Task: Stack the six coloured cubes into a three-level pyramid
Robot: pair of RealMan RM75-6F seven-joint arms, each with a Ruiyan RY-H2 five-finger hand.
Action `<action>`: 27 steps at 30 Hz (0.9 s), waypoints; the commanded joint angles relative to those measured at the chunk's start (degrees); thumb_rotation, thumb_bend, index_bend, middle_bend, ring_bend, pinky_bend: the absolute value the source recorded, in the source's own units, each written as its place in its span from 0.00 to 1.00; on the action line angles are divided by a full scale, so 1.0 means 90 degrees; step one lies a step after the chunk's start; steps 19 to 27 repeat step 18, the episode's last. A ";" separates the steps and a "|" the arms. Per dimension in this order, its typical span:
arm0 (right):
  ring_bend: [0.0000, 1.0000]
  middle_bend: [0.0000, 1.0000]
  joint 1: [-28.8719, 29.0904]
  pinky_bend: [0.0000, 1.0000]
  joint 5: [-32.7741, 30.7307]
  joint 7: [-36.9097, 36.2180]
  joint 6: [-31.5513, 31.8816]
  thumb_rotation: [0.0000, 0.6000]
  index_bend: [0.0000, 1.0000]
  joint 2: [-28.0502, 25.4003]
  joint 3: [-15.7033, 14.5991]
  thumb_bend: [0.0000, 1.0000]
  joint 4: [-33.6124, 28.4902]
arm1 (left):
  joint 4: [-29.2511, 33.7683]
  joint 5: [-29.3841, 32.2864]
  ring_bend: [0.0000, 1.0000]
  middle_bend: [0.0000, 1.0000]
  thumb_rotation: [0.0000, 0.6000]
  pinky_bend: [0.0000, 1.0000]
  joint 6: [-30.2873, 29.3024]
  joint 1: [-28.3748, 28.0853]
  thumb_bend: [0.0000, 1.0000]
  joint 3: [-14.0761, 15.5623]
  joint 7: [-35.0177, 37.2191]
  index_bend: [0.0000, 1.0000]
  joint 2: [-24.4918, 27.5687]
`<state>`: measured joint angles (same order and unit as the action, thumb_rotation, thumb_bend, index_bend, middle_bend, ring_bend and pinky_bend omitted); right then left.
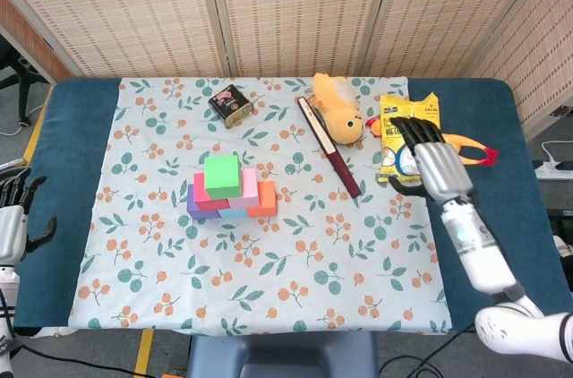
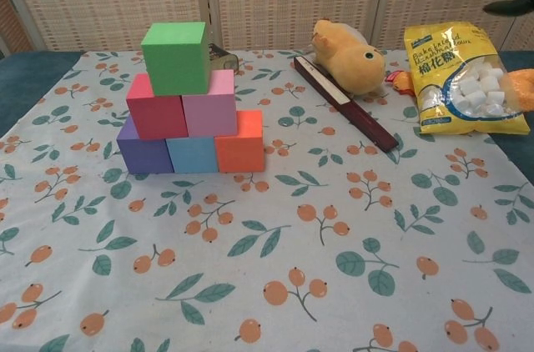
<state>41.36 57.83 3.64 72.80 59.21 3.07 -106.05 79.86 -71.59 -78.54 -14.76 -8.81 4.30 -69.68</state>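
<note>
Nothing is being held by the right hand point(image 1: 432, 156), its fingers spread above the marshmallow bag point(image 1: 410, 140); the left hand point(image 1: 11, 217) is being kept empty and apart at the tabletop point(image 1: 76, 141) edge. The finished pyramid point(image 1: 231, 189), green cube point(image 2: 175, 57) topmost, is being left untouched between them, well apart from both.

Left of centre in the frame, a green cube point(image 2: 174, 57) tops a red cube point(image 2: 155, 108) and pink cube point(image 2: 210, 104), over purple point(image 2: 142, 153), blue point(image 2: 192, 153) and orange cubes point(image 2: 241, 143).
</note>
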 commanded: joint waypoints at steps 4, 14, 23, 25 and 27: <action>0.00 0.06 -0.1730 0.00 0.1596 -0.1084 0.1597 1.00 0.01 0.0817 -0.0776 0.22 0.1415 | 0.0123 -0.0187 0.00 0.00 1.00 0.00 -0.0600 0.0459 0.43 0.0227 -0.0464 0.17 -0.0094; 0.00 0.05 -0.3011 0.00 0.2611 -0.1538 0.2624 1.00 0.00 0.1331 -0.1096 0.22 0.2040 | 0.0782 -0.0809 0.00 0.00 1.00 0.00 -0.1155 0.1002 0.43 0.0742 -0.0830 0.17 -0.0068; 0.00 0.05 -0.3241 0.00 0.2751 -0.1704 0.2643 1.00 0.00 0.1341 -0.1070 0.22 0.2000 | 0.0916 -0.0851 0.00 0.00 1.00 0.00 -0.1185 0.1118 0.43 0.0814 -0.0912 0.17 -0.0116; 0.00 0.05 -0.3241 0.00 0.2751 -0.1704 0.2643 1.00 0.00 0.1341 -0.1070 0.22 0.2000 | 0.0916 -0.0851 0.00 0.00 1.00 0.00 -0.1185 0.1118 0.43 0.0814 -0.0912 0.17 -0.0116; 0.00 0.05 -0.3241 0.00 0.2751 -0.1704 0.2643 1.00 0.00 0.1341 -0.1070 0.22 0.2000 | 0.0916 -0.0851 0.00 0.00 1.00 0.00 -0.1185 0.1118 0.43 0.0814 -0.0912 0.17 -0.0116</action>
